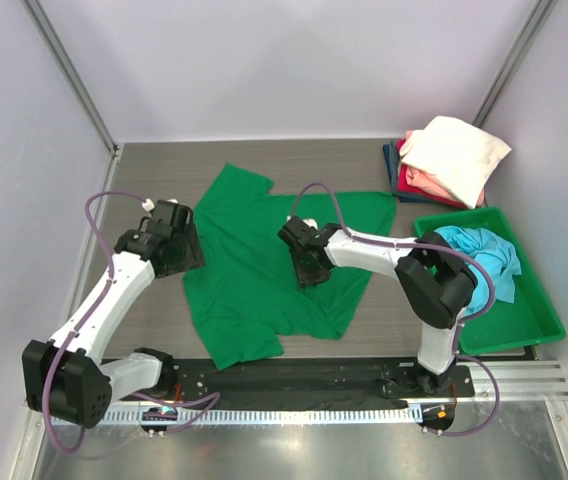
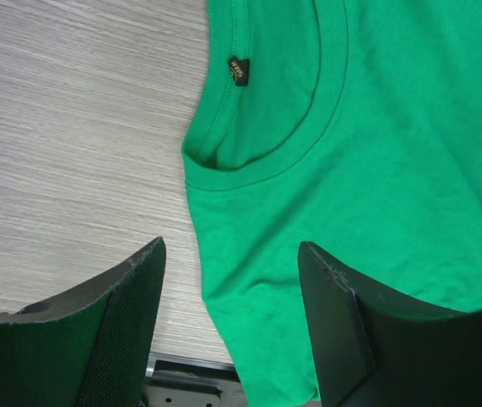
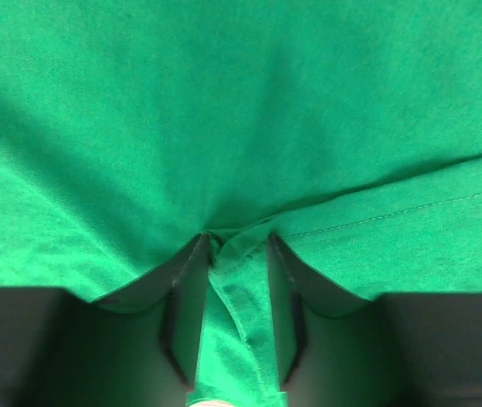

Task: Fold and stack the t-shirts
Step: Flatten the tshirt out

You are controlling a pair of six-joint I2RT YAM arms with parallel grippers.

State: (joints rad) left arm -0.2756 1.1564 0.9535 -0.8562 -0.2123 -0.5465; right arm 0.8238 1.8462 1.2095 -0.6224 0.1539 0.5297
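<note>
Soft green t-shirt (image 1: 254,290) spread rumpled on the wood-grain desk (image 2: 63,127)
My right gripper (image 3: 237,246) is closing on a raised ridge of its smooth knit cloth near the middle; my left gripper (image 2: 231,250) hangs released, jaws apart, just by the ribbed round collar.

A green t-shirt (image 1: 244,285) lies spread out; folded t-shirts (image 1: 452,157) sit stacked far right.

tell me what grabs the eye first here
A green t-shirt lies spread across the middle of the table, with the right gripper closing on a fold of it and the left gripper open near its collar. At the far right corner sits a stack of folded shirts, cream on top, near a green bin holding a light blue t-shirt.
</note>
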